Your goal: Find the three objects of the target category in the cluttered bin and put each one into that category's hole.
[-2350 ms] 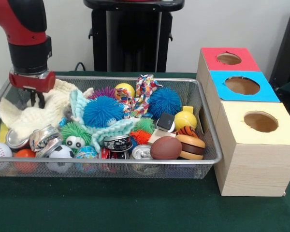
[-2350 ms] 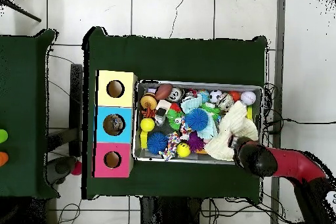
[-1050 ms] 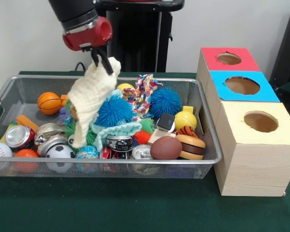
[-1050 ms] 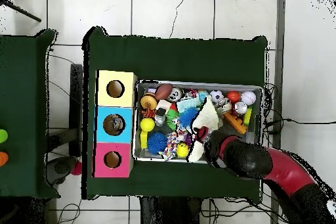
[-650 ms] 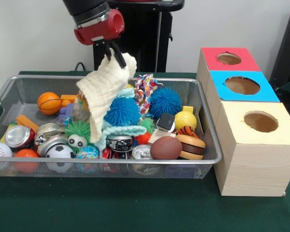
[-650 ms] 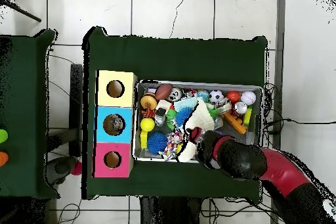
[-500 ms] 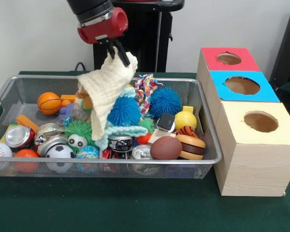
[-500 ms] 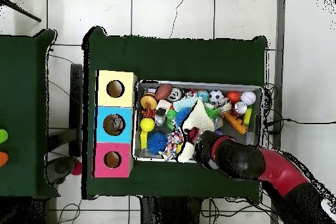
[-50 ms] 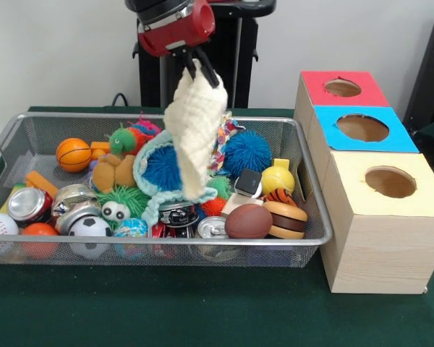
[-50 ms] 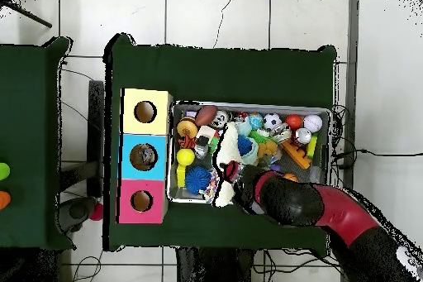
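The wire bin (image 9: 315, 217) fills the frame's lower left, boxes (image 9: 362, 129) at right. My gripper (image 9: 200, 71), top centre, pinches the cream cloth (image 9: 193, 137) by one corner so it hangs down to the toys.

green table (image 9: 166, 311), wire bin (image 9: 304, 217), wooden box (image 9: 380, 246)

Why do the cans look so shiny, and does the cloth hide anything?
Front view: the room light glints off the silver cans, so they show bright spots; the cream cloth hanging from the claw covers part of the toys behind it. Overhead view: the arm blocks one corner of the bin.
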You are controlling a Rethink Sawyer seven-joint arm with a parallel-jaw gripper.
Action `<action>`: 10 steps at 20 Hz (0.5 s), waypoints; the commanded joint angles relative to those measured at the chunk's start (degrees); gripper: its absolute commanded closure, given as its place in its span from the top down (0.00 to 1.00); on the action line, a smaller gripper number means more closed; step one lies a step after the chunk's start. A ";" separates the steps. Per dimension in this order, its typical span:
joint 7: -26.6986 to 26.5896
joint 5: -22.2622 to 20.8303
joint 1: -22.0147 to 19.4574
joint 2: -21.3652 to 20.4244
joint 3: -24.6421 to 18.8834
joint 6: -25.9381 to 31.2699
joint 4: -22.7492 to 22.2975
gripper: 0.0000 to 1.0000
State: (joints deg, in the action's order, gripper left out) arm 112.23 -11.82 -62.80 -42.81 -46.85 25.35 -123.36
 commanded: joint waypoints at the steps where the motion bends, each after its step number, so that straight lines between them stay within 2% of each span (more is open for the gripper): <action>1: 4.88 3.96 1.39 -1.05 -3.64 -0.18 -2.02 0.00; 7: 5.06 4.51 1.97 -1.59 -3.37 -1.04 -2.59 0.00; 10: 3.01 2.29 2.53 -1.90 -2.07 -0.74 -1.90 0.00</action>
State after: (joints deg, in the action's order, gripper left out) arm 112.23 -9.90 -61.19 -43.52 -48.37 25.35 -124.64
